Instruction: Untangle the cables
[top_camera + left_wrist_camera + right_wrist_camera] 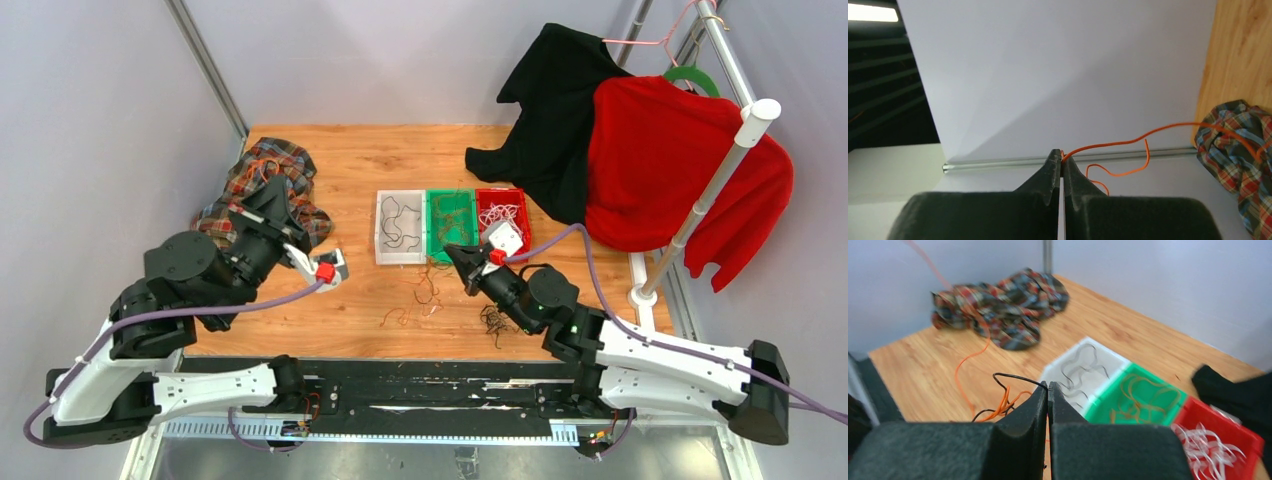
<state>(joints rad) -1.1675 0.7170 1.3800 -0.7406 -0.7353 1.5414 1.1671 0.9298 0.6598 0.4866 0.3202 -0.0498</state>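
Note:
My left gripper (1063,157) is shut on the end of a thin orange cable (1128,142), which runs right to the plaid cloth (1235,150). In the top view this gripper (268,197) is raised over that cloth. My right gripper (1048,386) is shut on a thin black cable (1013,376), which loops left into a small knot of orange and black cables (998,407) above the wood. In the top view it (450,251) hovers just in front of the green bin. More tangled cables (425,295) lie on the table, with a darker clump (493,320) near the right arm.
Three small bins stand side by side: white (380,240) with black cables, green (431,235) with orange ones, red (522,200) with white ones. A plaid cloth (300,165) lies at the back left. A black garment (555,110) and a red sweater (660,160) hang from a rack (720,175) on the right.

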